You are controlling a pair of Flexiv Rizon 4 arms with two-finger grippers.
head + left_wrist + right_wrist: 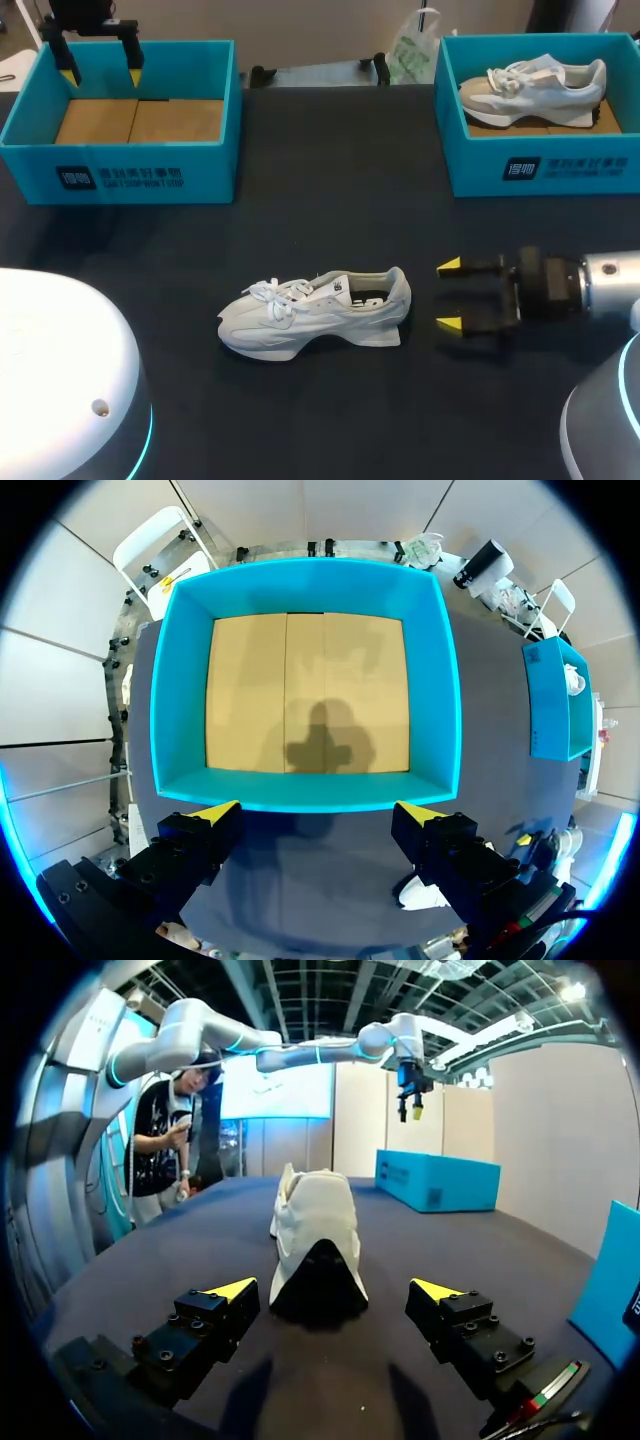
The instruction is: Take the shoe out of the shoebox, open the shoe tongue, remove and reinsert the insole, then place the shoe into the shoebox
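Shoe (315,315) lies crosswise, heel facing right claw (450,295).

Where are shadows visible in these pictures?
Left wrist view: a dark shadow, likely of the left claw, lies on the cardboard floor of the empty shoebox. Right wrist view: faint shadows under the right claw fall on the table, near the shoe.

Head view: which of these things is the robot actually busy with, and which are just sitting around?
In the job:
- white shoe on the table
- empty blue shoebox, below the left end effector
- right end effector, open by the shoe's heel

Just lying about, it seems:
- second blue shoebox
- the other shoe inside it
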